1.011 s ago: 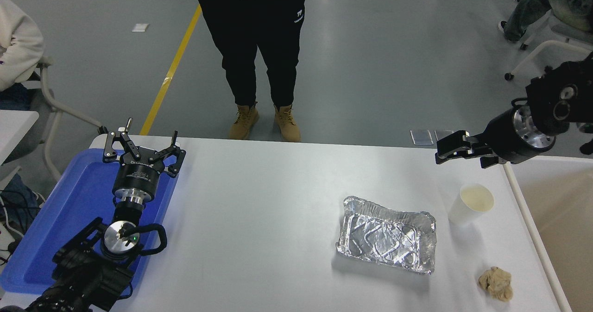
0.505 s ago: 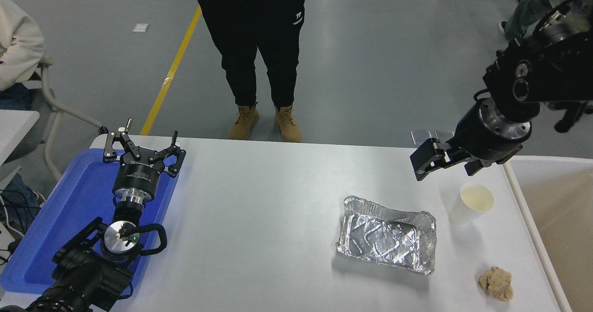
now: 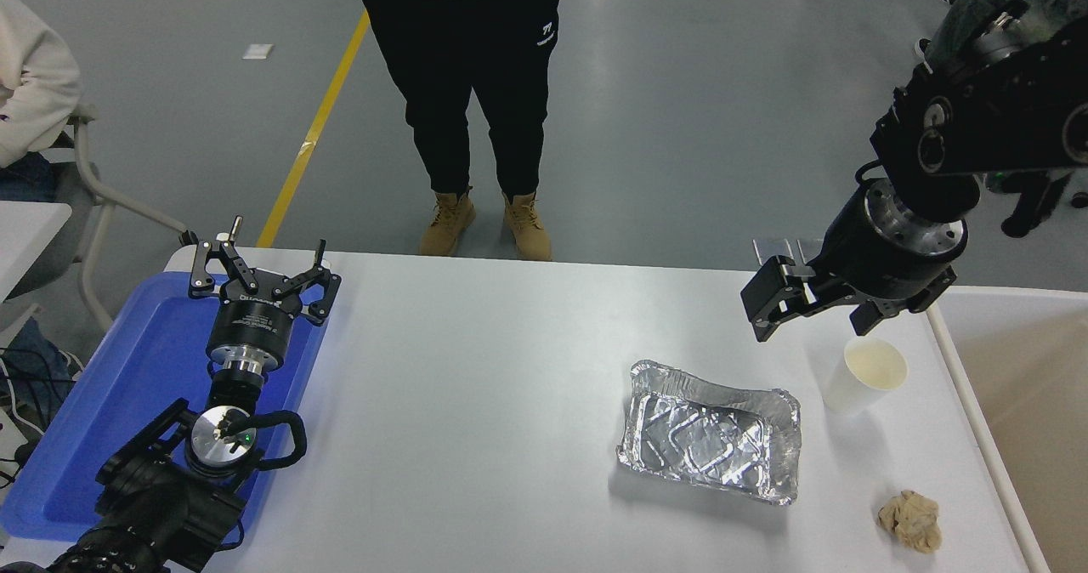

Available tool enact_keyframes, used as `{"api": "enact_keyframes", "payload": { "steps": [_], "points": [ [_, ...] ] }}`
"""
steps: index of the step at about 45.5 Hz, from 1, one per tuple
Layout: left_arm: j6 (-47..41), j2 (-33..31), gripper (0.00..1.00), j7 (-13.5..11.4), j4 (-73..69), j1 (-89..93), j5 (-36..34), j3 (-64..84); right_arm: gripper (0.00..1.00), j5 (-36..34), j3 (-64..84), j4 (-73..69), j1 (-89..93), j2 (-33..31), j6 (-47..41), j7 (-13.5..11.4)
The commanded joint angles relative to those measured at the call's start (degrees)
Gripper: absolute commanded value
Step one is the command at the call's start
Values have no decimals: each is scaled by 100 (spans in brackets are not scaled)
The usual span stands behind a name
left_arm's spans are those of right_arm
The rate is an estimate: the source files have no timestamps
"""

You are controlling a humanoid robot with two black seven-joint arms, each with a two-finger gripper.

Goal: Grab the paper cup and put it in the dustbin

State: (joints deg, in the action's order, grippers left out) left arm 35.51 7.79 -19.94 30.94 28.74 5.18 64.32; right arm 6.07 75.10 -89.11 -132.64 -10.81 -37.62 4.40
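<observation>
Hanging over the table's far right part, the right gripper [image 3: 807,314] was spread wide with nothing between its fingers, one finger [image 3: 767,298] reaching out to the left and the other high above the rim of the paper cup [image 3: 865,374]. No finger touched the cup. The cup stood upright near the right edge of the table [image 3: 476,369], its cream inside showing, with the foil tray [image 3: 710,433] just beside it on the left. A crumpled tan paper wad [image 3: 911,519] lay near the table's near right corner, well apart from the cup. Past the table's right edge stood the dustbin [image 3: 977,424], its thick pale rim running along that edge.

At the table's left end the left gripper [image 3: 262,277] was parked above the blue tray [image 3: 102,403], its fingers splayed apart and holding nothing. The tray lay along the left edge of the table.

A person [image 3: 463,88] in dark trousers and tan boots stood beyond the far edge, near the middle. Another person's pale sleeve [image 3: 30,88] showed at the left, beside a chair.
</observation>
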Motion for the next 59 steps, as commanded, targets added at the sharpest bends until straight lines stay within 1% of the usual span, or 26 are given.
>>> {"api": "enact_keyframes", "payload": {
  "steps": [1, 14, 21, 40, 45, 52, 59],
  "points": [
    [0, -5, 100, -1, 0, 0, 0, -7, 100, -71, 119, -133, -359, -79, -254, 0],
    [0, 3, 100, -1, 0, 0, 0, 2, 100, -132, 101, -194, -790, -272, -729, 8],
    [0, -6, 100, -1, 0, 0, 0, 2, 100, -123, 127, -212, -895, -378, -738, 8],
    [0, -6, 100, -1, 0, 0, 0, -7, 100, -114, 215, -220, -966, -378, -711, 0],
    [0, -6, 100, -1, -9, 0, 0, 2, 100, -97, 259, -212, -948, -535, -676, -9],
    [0, -6, 100, -1, 0, 0, 0, 2, 100, 70, 312, -212, -834, -685, -562, -9],
    [0, -6, 100, -1, 0, 0, 0, 2, 100, 614, 259, -106, -430, -835, -167, -9]
  ]
}}
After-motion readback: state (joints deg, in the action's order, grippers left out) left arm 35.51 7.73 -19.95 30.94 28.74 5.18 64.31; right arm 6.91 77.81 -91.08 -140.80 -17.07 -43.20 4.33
